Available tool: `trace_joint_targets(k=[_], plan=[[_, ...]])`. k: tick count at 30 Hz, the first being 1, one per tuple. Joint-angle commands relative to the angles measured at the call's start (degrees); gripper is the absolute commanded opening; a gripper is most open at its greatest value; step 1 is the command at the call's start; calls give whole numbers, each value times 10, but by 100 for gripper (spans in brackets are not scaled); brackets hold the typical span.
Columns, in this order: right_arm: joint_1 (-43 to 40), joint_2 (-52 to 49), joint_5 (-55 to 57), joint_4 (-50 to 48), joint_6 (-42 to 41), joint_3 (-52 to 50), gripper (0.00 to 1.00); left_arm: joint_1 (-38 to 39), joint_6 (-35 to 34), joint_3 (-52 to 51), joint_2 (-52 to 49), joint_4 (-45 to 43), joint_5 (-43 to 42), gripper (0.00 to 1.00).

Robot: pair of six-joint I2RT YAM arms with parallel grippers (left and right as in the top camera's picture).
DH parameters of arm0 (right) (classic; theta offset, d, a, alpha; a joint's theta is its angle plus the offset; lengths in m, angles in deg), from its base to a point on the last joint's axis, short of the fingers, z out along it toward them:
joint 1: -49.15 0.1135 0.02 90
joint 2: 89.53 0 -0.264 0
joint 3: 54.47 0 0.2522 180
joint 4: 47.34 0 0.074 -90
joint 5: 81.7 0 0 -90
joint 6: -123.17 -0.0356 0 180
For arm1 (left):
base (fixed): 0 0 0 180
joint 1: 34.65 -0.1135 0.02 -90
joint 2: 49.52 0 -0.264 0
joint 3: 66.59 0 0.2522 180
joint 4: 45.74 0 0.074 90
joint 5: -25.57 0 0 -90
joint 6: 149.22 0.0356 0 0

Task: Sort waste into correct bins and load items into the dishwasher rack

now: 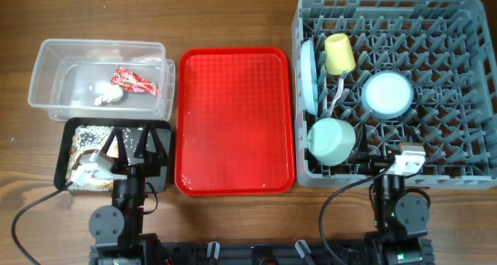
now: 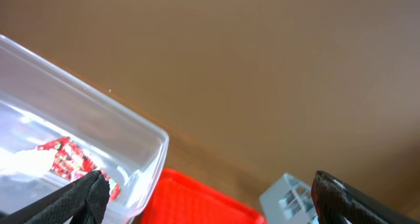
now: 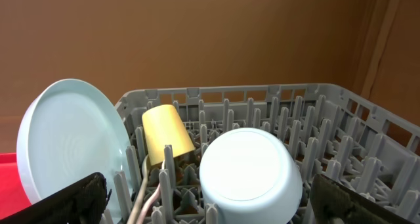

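Inspected at far left of the brown wooden table [image 1: 233, 16]: a clear plastic rectangular tub [image 1: 46, 78]. Found inside it: a crinkled red-and-white wrapper [image 1: 133, 81] and, just beside it on the near-left, a small crumpled white tissue [image 1: 109, 96].

Noted directly nearer than the tub, touching or almost touching it: a shallow black rectangular tray [image 1: 155, 127], with brownish-white crumbly food scraps [image 1: 84, 141] in its left half.

Left gripper [image 1: 137, 148] poised above that black tray, released, with fingers spread wide and nothing between them. Confirmed in the left wrist view, looking out over the tub's corner and the wrapper.

Recorded at centre: a bright red rectangular serving tray [image 1: 233, 117], between the bins and the rack.

Recorded at right: a large square grey plastic dishwasher rack [image 1: 450, 102]. Loaded in its left part:
- a light blue round plate [image 1: 309, 74], on edge along the left wall;
- a small yellow cup [image 1: 338, 54], on its side just right of the plate, toward the far edge;
- two pale utensil handles [image 1: 335, 94] below the cup; cannot tell fork from spoon;
- a pale green bowl [image 1: 331, 139], tipped over by the near-left corner;
- a pale blue round dish [image 1: 387, 94], base up, right of the handles.

Right gripper [image 3: 210, 188] at the rack's near edge, released, with fingers wide apart and holding nothing.
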Motion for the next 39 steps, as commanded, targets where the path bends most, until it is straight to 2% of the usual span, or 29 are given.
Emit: trace_joint_targets(k=[1, 7, 14, 39], plan=[[2, 6, 10, -3, -11, -1, 100, 3, 50, -18, 9, -5, -17, 100], [2, 6, 10, -3, -11, -1, 100, 10, 92, -29, 18, 35, -16, 100], [2, 6, 10, -3, -11, -1, 100, 13, 184, -29, 18, 91, -13, 100], [2, 6, 10, -3, -11, -1, 100, 13, 187, -29, 18, 91, -13, 100]])
